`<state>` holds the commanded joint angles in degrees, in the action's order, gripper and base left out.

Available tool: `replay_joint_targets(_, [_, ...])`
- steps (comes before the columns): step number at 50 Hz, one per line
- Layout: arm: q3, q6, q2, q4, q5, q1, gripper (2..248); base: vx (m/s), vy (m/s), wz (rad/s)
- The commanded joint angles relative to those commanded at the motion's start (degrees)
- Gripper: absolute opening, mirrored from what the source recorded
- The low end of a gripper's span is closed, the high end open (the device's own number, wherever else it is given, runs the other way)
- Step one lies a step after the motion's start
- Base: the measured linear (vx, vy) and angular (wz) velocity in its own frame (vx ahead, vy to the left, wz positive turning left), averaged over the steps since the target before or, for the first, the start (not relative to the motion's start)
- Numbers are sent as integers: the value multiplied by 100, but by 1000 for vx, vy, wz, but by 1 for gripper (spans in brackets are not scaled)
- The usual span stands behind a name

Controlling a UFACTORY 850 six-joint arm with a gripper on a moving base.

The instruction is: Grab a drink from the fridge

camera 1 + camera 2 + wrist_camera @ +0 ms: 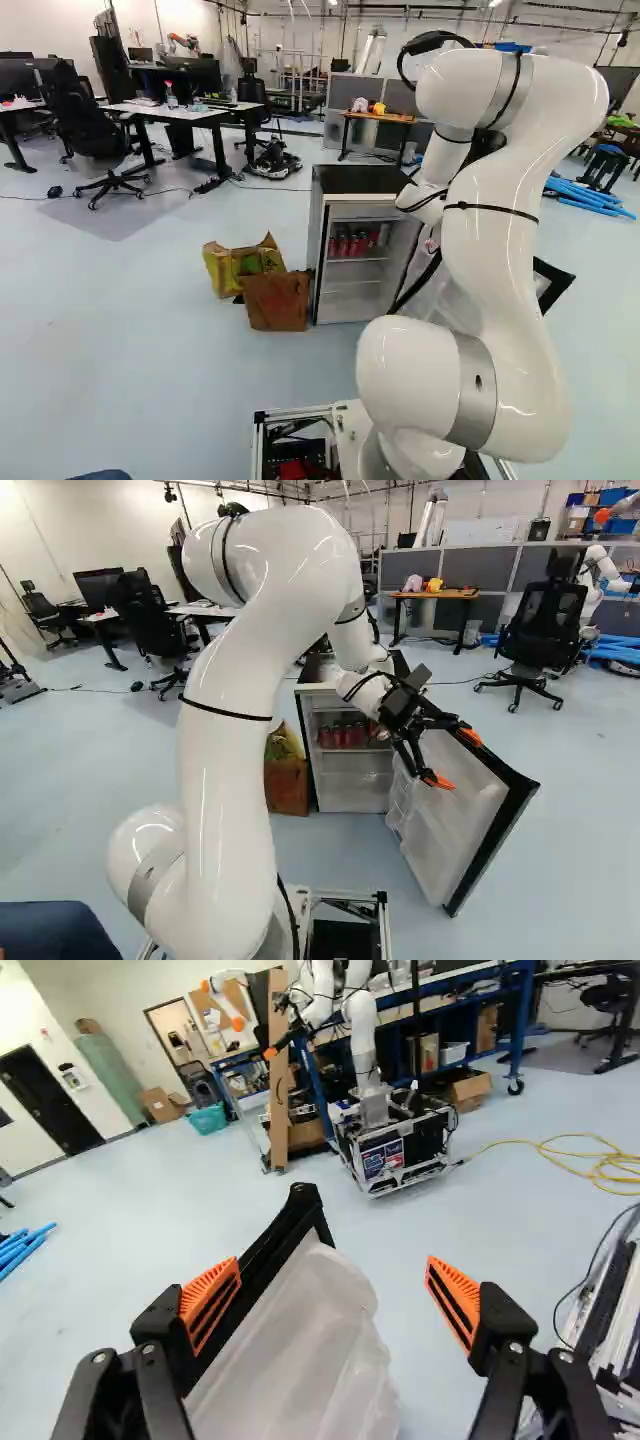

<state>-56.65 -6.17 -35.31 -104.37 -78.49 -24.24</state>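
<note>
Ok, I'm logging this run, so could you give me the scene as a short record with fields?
appliance: fridge
access: door wide open
contents: red cans together on an upper shelf
tool: gripper open, at the door, holding nothing
neighbour: brown cardboard box on the floor beside the fridge
stage: no drink in the gripper
likely next: clear the door, then reach for a can

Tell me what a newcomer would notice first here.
Probably the huge white arm, rising right of the middle in the left base view, its open pincer with bright orange pads at the fridge's wide-open door. Next, the red cans on the upper shelf of the small fridge, beyond the arm.
</note>
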Motion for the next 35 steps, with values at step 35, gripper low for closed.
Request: replay_joint_targets(35, [1452,0,806,2103,165,291,247,0,0,0])
